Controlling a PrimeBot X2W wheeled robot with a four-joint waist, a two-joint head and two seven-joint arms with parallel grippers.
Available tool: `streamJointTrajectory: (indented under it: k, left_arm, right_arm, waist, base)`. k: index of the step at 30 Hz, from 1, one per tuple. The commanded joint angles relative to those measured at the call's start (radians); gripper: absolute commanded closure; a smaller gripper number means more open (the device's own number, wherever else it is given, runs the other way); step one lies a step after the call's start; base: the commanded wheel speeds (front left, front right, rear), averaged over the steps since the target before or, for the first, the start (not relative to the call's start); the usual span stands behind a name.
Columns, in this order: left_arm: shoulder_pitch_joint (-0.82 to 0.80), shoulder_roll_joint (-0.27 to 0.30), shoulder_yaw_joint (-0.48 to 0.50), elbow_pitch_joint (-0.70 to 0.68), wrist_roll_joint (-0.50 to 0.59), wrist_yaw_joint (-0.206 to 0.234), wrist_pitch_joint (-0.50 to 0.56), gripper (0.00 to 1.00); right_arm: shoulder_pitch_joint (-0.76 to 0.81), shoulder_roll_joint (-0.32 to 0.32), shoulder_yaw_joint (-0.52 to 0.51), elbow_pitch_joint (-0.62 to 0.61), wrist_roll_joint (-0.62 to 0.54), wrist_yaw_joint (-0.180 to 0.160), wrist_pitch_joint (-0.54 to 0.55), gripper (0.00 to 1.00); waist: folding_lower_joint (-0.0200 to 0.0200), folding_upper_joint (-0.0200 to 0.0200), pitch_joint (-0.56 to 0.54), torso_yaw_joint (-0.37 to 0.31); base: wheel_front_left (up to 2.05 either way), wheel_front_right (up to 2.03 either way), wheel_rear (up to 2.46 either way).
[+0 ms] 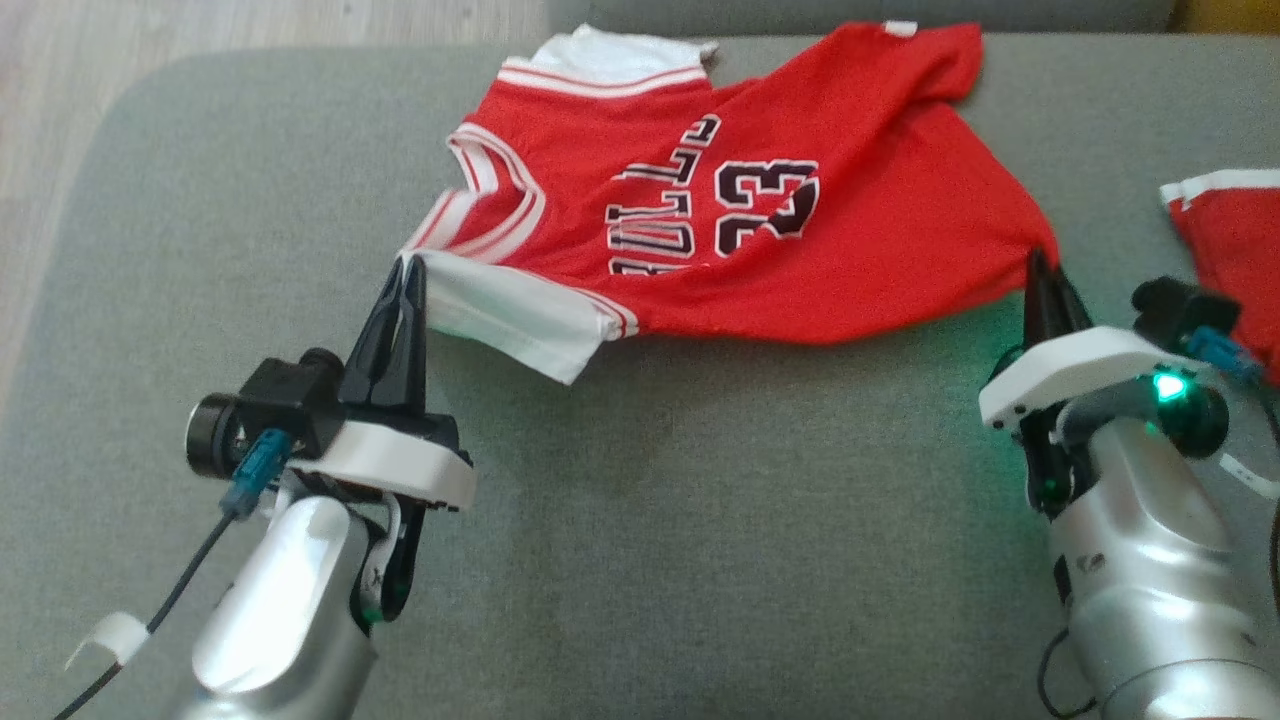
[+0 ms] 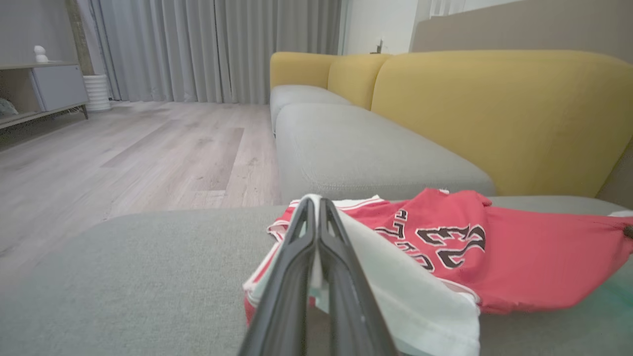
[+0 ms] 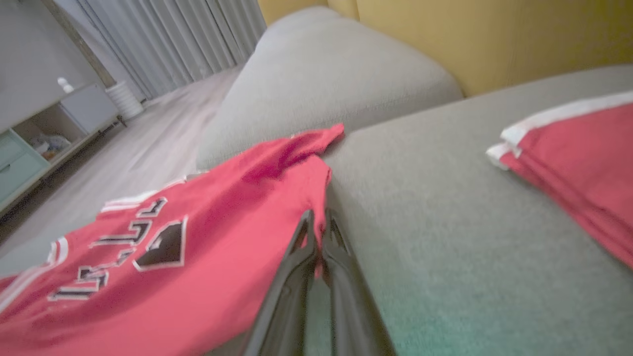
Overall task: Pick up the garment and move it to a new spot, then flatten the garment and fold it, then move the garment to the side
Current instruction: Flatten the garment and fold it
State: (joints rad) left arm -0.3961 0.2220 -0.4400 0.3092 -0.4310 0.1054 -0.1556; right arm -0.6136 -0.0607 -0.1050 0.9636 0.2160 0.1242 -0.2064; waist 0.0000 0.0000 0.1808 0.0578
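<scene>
One red jersey (image 1: pixel 800 230) of thin, soft fabric lies spread and a little rumpled across the far half of a grey woven seat cushion (image 1: pixel 640 500) with rounded corners. It has two white short sleeves, red-and-white striped trim at the collar, and black, white-edged lettering with the number 23. The word beside the number is creased, so only some of its letters read clearly. The collar points toward the cushion's left edge and the hem toward its right edge.

There are two grippers, each with two long dark tapered fingers on a white mount and a silver forearm. The left gripper (image 1: pixel 408 265) is clenched on the near white sleeve up by the shoulder, and white cloth shows between its fingers in the left wrist view. The right gripper (image 1: pixel 1040 262) is clenched on the jersey's near hem corner. A sliver of red sits between its fingers in the right wrist view, which is blurred.

A second red garment (image 1: pixel 1235 230) with a white band lies at the cushion's right edge, well apart from the jersey. The frame cuts it off, so its kind cannot be told. A smooth yellow backrest (image 2: pixel 494 113) rises beyond the cushion, and a pale plank floor (image 2: pixel 148 148) lies off its left edge.
</scene>
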Motion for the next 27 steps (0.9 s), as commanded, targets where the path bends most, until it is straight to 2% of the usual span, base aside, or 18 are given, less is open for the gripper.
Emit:
streamJointTrajectory:
  k: [1,4,9,15,20,24,27]
  left_arm:
    - [-0.03,0.03,0.05,-0.053,-0.007,-0.001,-0.021,1.0]
    - [-0.045,0.027,0.065,-0.077,-0.022,-0.004,-0.03,1.0]
    - [-0.105,0.048,0.088,-0.153,-0.023,-0.011,-0.038,1.0]
    - [-0.193,0.08,0.125,-0.298,-0.038,-0.01,0.006,1.0]
    - [-0.254,0.103,0.18,-0.468,-0.045,0.032,0.05,1.0]
    - [-0.285,0.122,0.223,-0.595,-0.071,0.06,0.108,1.0]
    - [-0.307,0.168,0.235,-0.642,-0.052,0.063,0.157,1.0]
  right_arm:
    - [-0.018,0.01,0.031,-0.076,0.025,0.007,-0.022,1.0]
    - [-0.009,0.01,0.046,-0.135,0.037,0.007,-0.024,1.0]
    - [-0.001,-0.008,0.079,-0.331,0.066,0.007,0.016,1.0]
    - [0.016,-0.08,0.151,-0.61,0.115,0.007,0.117,1.0]
    - [0.047,-0.135,0.155,-0.858,0.151,0.007,0.216,1.0]
    - [0.08,-0.143,0.126,-1.049,0.171,0.007,0.311,1.0]
    - [0.099,-0.141,0.097,-1.163,0.166,0.007,0.383,1.0]
  waist:
    - [0.0,0.0,-0.047,-0.011]
    - [0.0,0.0,-0.074,-0.012]
    - [0.0,0.0,-0.14,-0.024]
    - [0.0,0.0,-0.195,-0.037]
    - [0.0,0.0,-0.205,-0.051]
    - [0.0,0.0,-0.185,-0.062]
    - [0.0,0.0,-0.148,-0.065]
  base:
    - [0.0,0.0,0.0]
    - [0.0,0.0,0.0]
    - [0.0,0.0,0.0]
    - [0.0,0.0,0.0]
    - [0.0,0.0,0.0]
    - [0.0,0.0,0.0]
    - [0.0,0.0,0.0]
